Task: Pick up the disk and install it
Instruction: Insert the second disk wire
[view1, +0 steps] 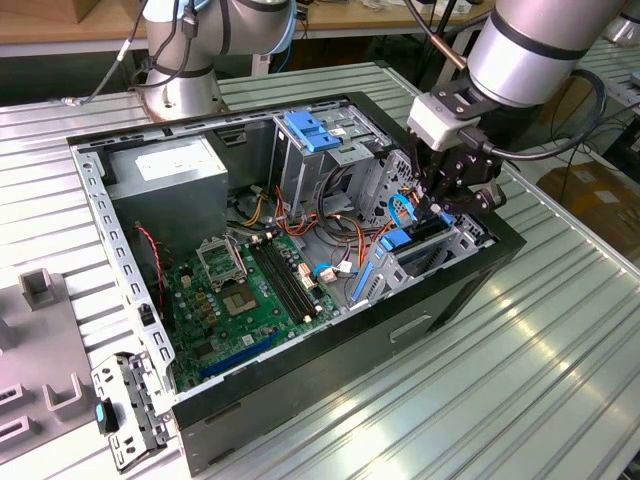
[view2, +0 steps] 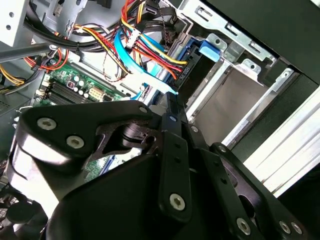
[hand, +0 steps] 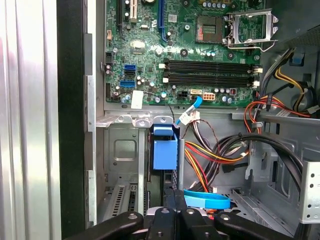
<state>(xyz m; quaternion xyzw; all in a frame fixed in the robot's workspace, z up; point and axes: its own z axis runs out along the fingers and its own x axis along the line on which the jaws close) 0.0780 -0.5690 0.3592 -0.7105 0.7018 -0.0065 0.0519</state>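
The disk (hand: 165, 152) stands on edge in a metal bay at the case's front corner; its blue carrier (view1: 402, 240) shows between the bay walls. My gripper (view1: 440, 205) reaches down into the case right above it. In both wrist views the black fingers lie together, shut, with the gripper (hand: 173, 196) in line with the disk's near end. The second wrist view has the gripper (view2: 172, 102) just short of the blue carrier (view2: 192, 57). Whether the fingertips touch the disk I cannot tell.
The open case (view1: 450, 300) lies on a ribbed metal table. Inside are the motherboard (view1: 250, 290), a grey power-supply box (view1: 170, 175), a grey cage with a blue clip (view1: 312, 130) and loose coloured cables (hand: 210, 160). Another arm's base (view1: 180, 85) stands behind; grey fixtures (view1: 40, 290) sit at the exterior view's left.
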